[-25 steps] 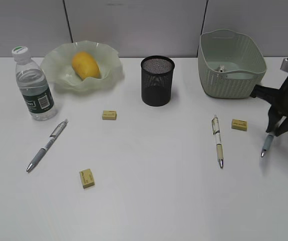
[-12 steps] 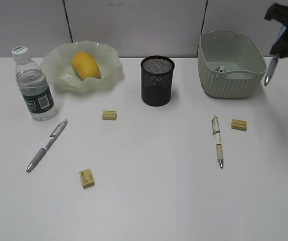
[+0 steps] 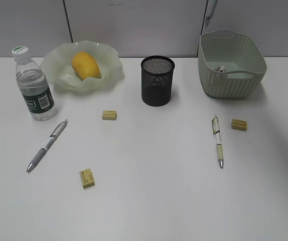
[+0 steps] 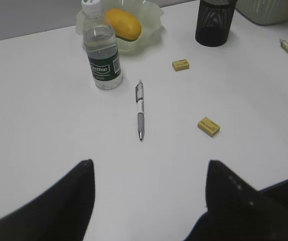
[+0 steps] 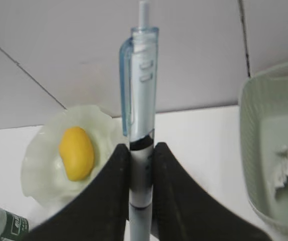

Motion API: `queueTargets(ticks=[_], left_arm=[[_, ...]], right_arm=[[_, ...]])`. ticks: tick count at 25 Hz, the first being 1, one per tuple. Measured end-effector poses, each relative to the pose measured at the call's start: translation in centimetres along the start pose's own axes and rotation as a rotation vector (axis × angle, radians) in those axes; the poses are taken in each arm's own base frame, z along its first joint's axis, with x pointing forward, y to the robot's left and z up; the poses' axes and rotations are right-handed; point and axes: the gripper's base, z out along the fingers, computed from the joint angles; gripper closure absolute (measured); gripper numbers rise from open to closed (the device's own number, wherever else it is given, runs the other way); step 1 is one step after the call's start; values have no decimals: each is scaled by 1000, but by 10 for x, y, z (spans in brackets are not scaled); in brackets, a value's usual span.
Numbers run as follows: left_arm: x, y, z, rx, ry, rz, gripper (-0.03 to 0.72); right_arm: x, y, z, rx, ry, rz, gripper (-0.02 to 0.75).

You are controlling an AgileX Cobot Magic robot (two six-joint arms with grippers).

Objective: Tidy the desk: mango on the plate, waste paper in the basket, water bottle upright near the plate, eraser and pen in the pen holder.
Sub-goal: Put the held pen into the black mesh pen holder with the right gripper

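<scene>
While your right gripper (image 5: pixel 141 150) is clamped on a clear blue pen (image 5: pixel 140 100), what matters is where the black mesh pen holder (image 3: pixel 157 80) lies from it. In the front view only the pen's lower end (image 3: pixel 210 12) shows at the top edge, high above the desk (image 3: pixel 149 201), over the gap between the holder and the basket (image 3: pixel 231 64). So the holder sits down and to the left of the pen. The pen's long axis runs nearly upright, which suits a straight drop into the cup once you are over its mouth.

Your right arm is clearly the nearer one. The left gripper (image 4: pixel 149 201) hangs with its jaws wide apart and nothing between them, high over the near left of the desk, closer to the grey pen (image 4: pixel 140 110) beside the bottle (image 4: pixel 102 52).

Only the right wrist view shows the grip itself, and the crumpled paper (image 5: pixel 287 165) lying in the basket; it misses the holder altogether. The front view gives you the holder, the mango (image 3: pixel 85 65) on the plate (image 3: pixel 58 75), two other pens and three erasers (image 3: pixel 109 115).
</scene>
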Motion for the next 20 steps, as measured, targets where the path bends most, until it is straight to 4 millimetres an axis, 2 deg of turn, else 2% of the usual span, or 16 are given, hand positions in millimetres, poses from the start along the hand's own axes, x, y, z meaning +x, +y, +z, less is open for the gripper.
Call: queueTargets(ticks=[5, 8, 20], left_arm=[[0, 0, 0, 0, 0, 0, 165], [0, 0, 0, 0, 0, 0, 165], [0, 0, 0, 0, 0, 0, 165]], right_arm=[[13, 30, 19, -102, -103, -127, 605], [28, 39, 37, -135, -111, -168, 605], [85, 22, 107, -158, -125, -251, 605]])
